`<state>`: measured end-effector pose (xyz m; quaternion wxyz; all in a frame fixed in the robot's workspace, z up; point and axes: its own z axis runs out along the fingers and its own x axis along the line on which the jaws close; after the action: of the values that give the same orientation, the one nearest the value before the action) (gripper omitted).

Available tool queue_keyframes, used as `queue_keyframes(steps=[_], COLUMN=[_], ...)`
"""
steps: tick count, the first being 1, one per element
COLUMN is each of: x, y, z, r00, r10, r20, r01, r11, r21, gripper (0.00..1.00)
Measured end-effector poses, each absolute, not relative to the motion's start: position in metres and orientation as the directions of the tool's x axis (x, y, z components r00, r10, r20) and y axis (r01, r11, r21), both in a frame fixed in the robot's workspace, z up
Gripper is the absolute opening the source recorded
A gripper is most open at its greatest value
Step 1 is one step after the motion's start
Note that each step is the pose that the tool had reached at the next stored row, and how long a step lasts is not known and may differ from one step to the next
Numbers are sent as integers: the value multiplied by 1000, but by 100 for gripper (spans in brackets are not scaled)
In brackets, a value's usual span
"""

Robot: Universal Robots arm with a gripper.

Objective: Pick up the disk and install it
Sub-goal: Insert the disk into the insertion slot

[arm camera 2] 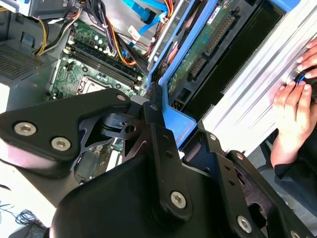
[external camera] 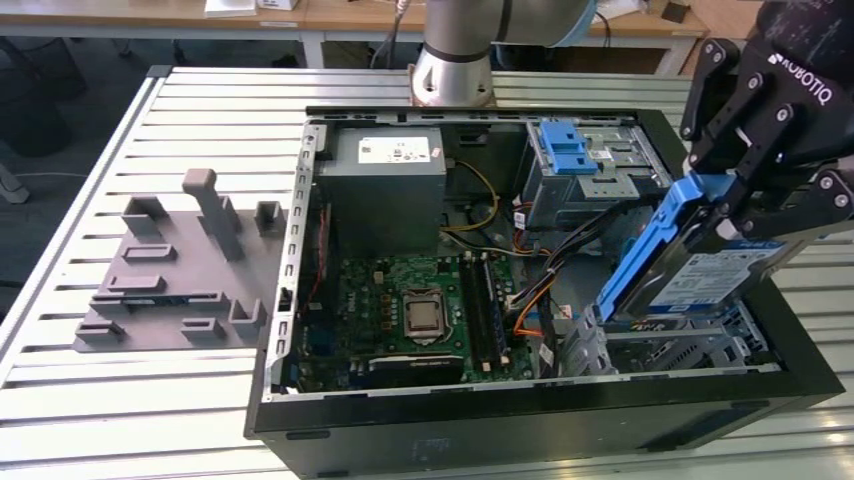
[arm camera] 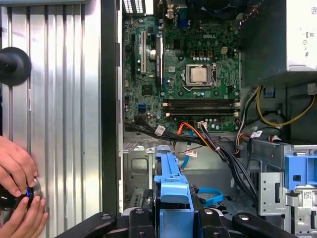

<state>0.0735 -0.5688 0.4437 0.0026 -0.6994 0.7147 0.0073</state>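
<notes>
The disk [external camera: 697,272], a silver drive with a blue-and-white label in a blue plastic carrier, hangs tilted on edge over the metal drive cage [external camera: 667,348] at the front corner of the open computer case, on the exterior view's right. My black gripper [external camera: 731,215] is shut on its upper end. In the second wrist view the disk [arm camera 2: 198,52] shows its green underside and blue frame, running away from the gripper [arm camera 2: 159,108]. The first wrist view looks down the disk's blue carrier edge [arm camera: 171,184], held in the gripper [arm camera: 171,220] above the cage.
The black case [external camera: 534,425] lies open, showing a motherboard [external camera: 414,300], a grey power supply [external camera: 387,170], a blue latch [external camera: 567,150] and loose cables. A grey fixture [external camera: 174,270] sits on the slatted table. A person's hands [arm camera: 17,173] rest beside the case.
</notes>
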Motion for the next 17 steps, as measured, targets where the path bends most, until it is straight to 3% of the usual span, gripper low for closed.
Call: queue_keyframes(steps=[17], x=[74], y=[-569], z=[436], r00=[-31], r10=[-999], r20=[-14], r01=[-999], r11=[31], r21=[7], gripper=[36])
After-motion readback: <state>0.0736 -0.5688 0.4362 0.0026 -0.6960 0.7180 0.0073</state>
